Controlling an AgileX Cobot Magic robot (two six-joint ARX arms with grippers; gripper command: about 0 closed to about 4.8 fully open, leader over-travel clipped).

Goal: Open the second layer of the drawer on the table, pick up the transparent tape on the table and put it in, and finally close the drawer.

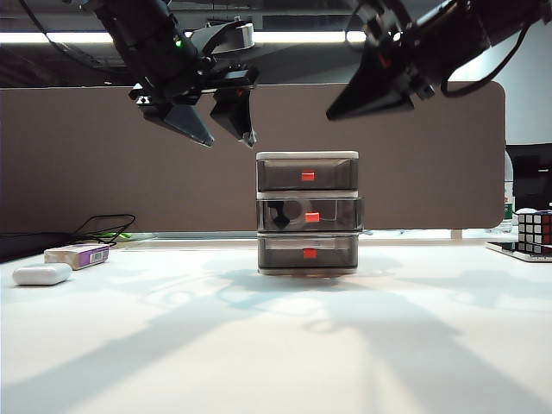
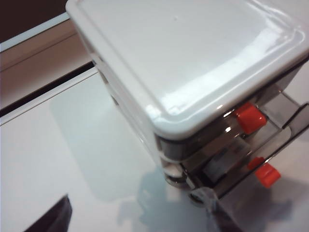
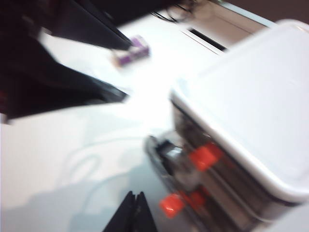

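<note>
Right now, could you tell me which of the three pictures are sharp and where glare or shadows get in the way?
Exterior view: sharp, backlit by a ceiling strip, so the left gripper and right gripper read as dark shapes and cast long shadows on the table. Left wrist view: fairly sharp, glare on the drawer top. Right wrist view: motion-blurred, table washed out.

Pretty bright overall, ceiling strip lights (image 1: 285,37) blow out the tabletop (image 1: 276,345), with soft arm shadows. Glare on the drawer (image 2: 193,63) top. Right wrist view's badly motion-blurred.
</note>
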